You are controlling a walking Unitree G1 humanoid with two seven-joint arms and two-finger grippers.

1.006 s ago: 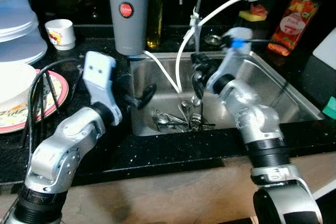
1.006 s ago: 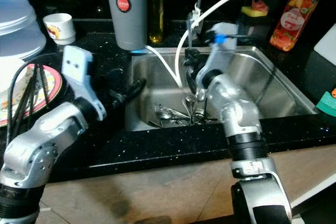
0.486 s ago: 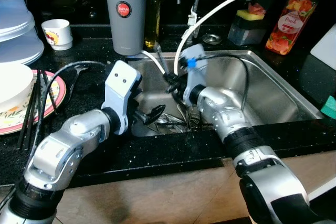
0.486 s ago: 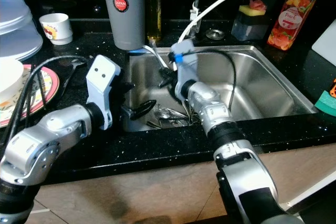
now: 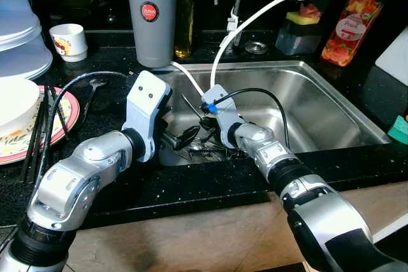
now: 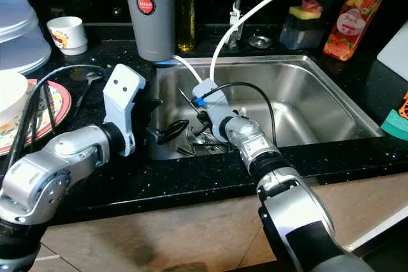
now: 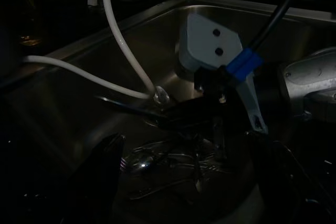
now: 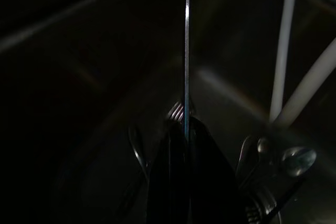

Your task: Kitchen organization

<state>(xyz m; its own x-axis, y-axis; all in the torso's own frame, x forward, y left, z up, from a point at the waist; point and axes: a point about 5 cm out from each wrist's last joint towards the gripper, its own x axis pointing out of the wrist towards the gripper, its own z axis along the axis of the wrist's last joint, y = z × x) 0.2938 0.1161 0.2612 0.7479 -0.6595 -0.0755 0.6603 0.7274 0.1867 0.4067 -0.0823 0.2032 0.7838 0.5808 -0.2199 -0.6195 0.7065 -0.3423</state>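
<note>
A pile of spoons and forks [image 5: 205, 149] lies at the front left of the steel sink [image 5: 319, 103]. My right gripper [image 5: 205, 121] hangs just above the pile, shut on a thin knife [image 5: 189, 105] that points up and to the left. In the right wrist view the knife [image 8: 187, 51] stands edge-on between the closed fingers [image 8: 173, 182]. My left gripper [image 5: 185, 139] reaches over the sink's left rim, open, its fingers [image 7: 102, 174] on either side of the cutlery [image 7: 168, 166], close to the right gripper [image 7: 210, 114].
Two white hoses [image 5: 220, 49] run down into the sink. A grey canister [image 5: 152, 14], an oil bottle [image 5: 185, 23], a sponge holder [image 5: 296, 30] and a soap bottle [image 5: 347, 27] stand behind it. On the left counter sit a patterned plate [image 5: 38, 135], a bowl [image 5: 16, 103] and a cup [image 5: 69, 41].
My right gripper has swung left across the sink and dropped low over the cutlery. My left gripper has moved only a little, still over the sink's left rim.
</note>
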